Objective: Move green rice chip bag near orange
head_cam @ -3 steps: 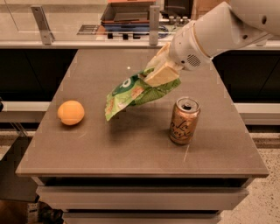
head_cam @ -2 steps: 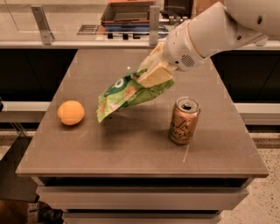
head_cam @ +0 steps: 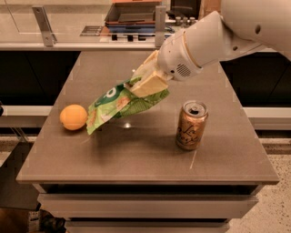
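The hand (head_cam: pixel 144 78) hangs above the middle of the tabletop (head_cam: pixel 136 159), on the end of a thick white arm (head_cam: pixel 213 38) that reaches in from the right. Its two pale fingers (head_cam: pixel 149 84) are clamped on the upper end of the bag (head_cam: pixel 116 105), one above the foil and one below, so the bag is gripped and carried in the air. From the hand the bag slopes down and away to the left, crumpled and bright green with white lettering and tan patches (the foil bunches up right where the fingers pinch it). Its low corner, the part farthest from the hand, dangles close over the tabletop with a dark shadow under it. I cannot tell whether that corner touches the surface.

The orange (head_cam: pixel 73 117) sits on the tabletop down and to the left of the hand, beyond the bag's low end. The bag's corner is just beside it, and from where I stand I cannot say whether the two touch. To the lower right of the hand, on the opposite side from the orange, a tan-gold can (head_cam: pixel 191 125) stands upright with its top opened, apart from the bag and well apart from the orange. Behind the hand, past the far edge of the tabletop, runs a counter (head_cam: pixel 68 45) with a dark tray (head_cam: pixel 132 13) on it.
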Controlling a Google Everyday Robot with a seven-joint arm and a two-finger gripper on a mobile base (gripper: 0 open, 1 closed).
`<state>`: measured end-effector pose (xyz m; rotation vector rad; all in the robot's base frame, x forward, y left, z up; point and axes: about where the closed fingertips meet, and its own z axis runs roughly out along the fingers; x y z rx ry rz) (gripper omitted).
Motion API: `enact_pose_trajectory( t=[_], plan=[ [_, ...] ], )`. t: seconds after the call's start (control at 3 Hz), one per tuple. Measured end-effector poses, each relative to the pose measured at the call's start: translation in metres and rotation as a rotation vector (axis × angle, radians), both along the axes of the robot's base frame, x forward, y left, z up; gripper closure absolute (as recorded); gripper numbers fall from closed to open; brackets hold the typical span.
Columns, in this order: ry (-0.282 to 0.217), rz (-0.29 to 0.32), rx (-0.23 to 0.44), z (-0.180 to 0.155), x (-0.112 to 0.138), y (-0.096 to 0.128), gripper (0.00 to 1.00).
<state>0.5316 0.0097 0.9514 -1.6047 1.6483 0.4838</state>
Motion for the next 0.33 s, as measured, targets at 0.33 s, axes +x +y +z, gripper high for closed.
enact_pose_trajectory(
  t=[0.33],
  plan=[
    [-0.002,0.003,-0.002,0.0012,-0.001,0.0014,0.83]
  ],
)
